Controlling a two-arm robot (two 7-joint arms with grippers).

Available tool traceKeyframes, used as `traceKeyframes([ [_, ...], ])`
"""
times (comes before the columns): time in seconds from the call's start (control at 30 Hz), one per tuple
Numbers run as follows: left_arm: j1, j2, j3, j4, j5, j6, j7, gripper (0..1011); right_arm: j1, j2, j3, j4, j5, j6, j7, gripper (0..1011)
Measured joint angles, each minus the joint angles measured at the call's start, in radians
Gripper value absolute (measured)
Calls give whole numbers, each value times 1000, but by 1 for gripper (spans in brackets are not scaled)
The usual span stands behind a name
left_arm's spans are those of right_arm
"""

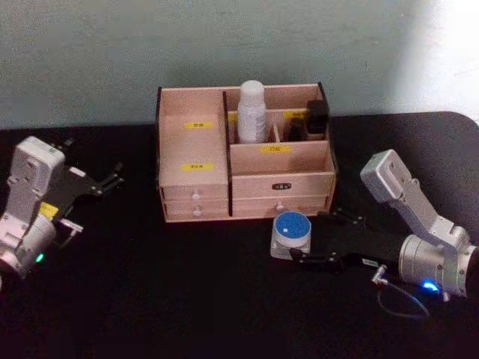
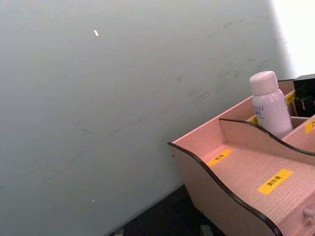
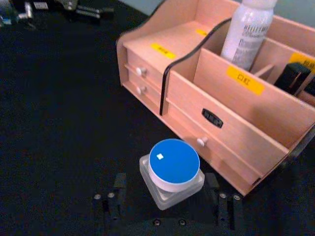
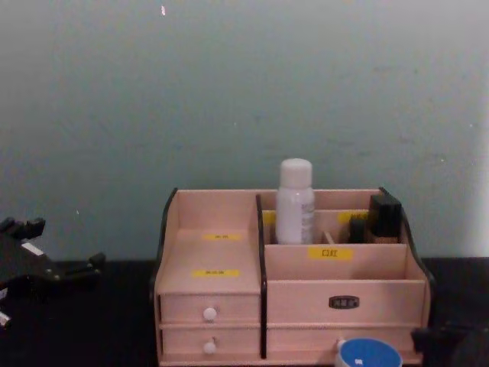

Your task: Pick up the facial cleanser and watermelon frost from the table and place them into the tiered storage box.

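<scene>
Black worktop (image 1: pixel 150 284): spread right gripper (image 3: pixel 165 183) flanks watermelon frost (image 3: pixel 174 162) before tiered storage box (image 1: pixel 194 187) holding facial cleanser (image 1: pixel 252 112); left gripper (image 1: pixel 114 177) idle, spread.

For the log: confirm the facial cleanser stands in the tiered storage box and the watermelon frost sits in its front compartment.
Wrong: the watermelon frost sits on the table in front of the tiered storage box, between the open right tool's fingers, per the right wrist view. The facial cleanser stands in the box. The left tool idles at left.

Black table (image 1: pixel 150 299) — pale grey-green wall (image 1: pixel 90 52) behind; a small black block (image 1: pixel 318 117) stands upright.
</scene>
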Motion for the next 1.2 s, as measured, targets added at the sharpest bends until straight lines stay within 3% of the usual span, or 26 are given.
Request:
traceKeyframes([
  [1.2,0,0,0,0,0,0,0,1001,100,-92,-42,145,-35,-17,27,1002],
])
